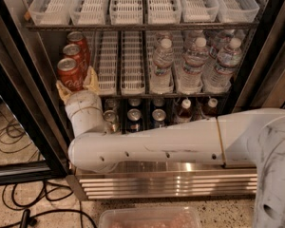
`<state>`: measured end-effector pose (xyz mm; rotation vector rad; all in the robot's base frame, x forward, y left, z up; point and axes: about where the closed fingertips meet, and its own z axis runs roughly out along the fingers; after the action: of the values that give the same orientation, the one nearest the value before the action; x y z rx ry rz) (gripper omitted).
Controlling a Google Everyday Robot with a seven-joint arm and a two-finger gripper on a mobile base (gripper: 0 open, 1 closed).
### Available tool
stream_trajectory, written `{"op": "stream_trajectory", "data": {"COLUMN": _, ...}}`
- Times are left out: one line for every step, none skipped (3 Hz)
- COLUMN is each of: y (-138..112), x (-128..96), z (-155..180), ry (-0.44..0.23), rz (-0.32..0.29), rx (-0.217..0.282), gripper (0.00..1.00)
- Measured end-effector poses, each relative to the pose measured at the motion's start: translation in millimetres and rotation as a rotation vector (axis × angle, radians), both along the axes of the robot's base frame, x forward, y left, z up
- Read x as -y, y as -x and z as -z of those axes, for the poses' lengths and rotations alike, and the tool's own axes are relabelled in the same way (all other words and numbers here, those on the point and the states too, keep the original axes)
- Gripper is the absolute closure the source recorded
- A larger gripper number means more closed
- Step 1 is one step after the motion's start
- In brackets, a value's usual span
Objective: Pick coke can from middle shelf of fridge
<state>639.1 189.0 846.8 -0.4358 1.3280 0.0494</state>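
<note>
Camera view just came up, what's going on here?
The robot's arm reaches into the open fridge, with its gripper at the front coke can on the left of the middle shelf. The can stands in its lane with two more coke cans behind it, not yet lifted out.

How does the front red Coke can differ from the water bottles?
The front red aluminium coke can is short, opaque and silver-topped; the clear plastic water bottles are taller, see-through and white-capped. The can stands far left with the gripper at its base; the bottles stand right, untouched. Both stand upright on the middle shelf.
</note>
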Motion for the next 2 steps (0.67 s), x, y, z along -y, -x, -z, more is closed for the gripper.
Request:
{"op": "stream_trajectory", "data": {"y": 9, "x": 15, "z": -9, "ry": 0.016, "rz": 0.016, "rx": 0.010, "gripper": 0.22}}
{"op": "stream_trajectory", "data": {"y": 22, "x": 32, "z": -19, "ry": 0.026, "rz": 0.044, "rx": 0.026, "gripper": 0.18}}
